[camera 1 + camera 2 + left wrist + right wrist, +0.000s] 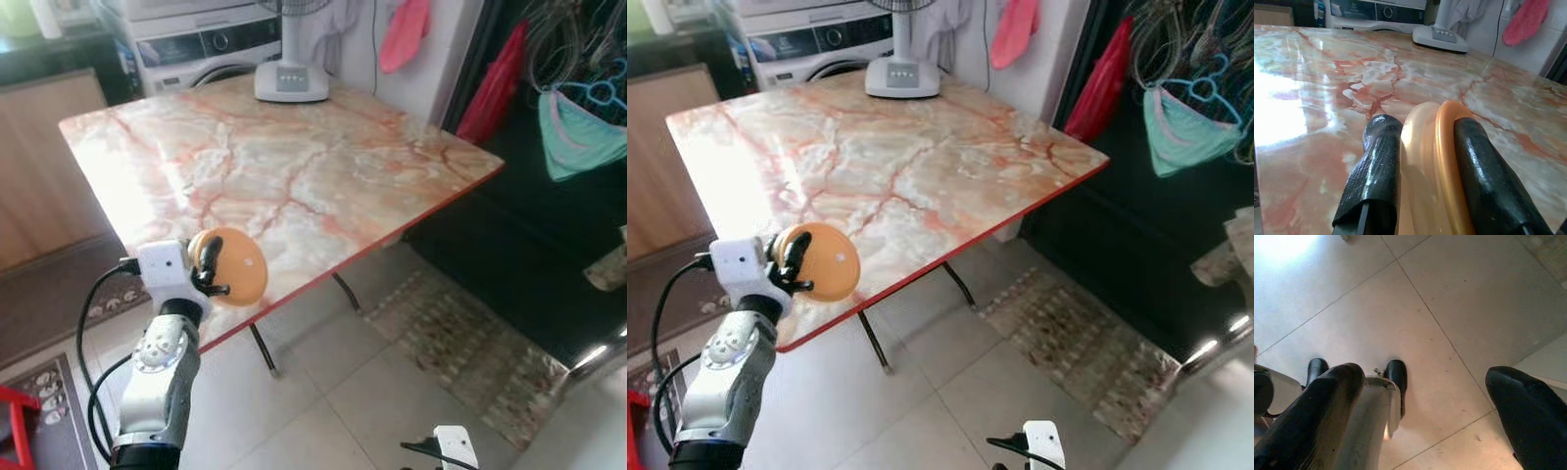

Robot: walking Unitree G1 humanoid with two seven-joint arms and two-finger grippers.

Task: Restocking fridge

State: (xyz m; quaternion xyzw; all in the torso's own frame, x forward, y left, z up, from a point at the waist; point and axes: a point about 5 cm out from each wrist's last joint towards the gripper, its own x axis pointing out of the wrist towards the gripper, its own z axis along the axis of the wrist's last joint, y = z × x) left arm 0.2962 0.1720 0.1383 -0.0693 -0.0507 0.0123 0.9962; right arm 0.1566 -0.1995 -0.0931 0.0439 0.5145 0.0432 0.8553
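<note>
My left gripper (217, 271) is shut on an orange round disc-shaped thing (238, 266), held on edge above the near corner of the marble table (294, 166). In the left wrist view the disc (1432, 171) stands squeezed between the two black fingers (1376, 171), with the tabletop stretching out beyond it. My right gripper (1420, 406) hangs low over the tiled floor, its fingers spread apart with nothing between them; its white wrist (455, 448) peeks in at the bottom of the left eye view.
A white fan base (291, 80) stands on the table's far edge. Behind it are a washing machine (211, 44) and a pink cloth (404, 34) on the wall. A dark area with hanging clothes (578, 127) is at the right. A patterned mat (470, 343) lies on the floor.
</note>
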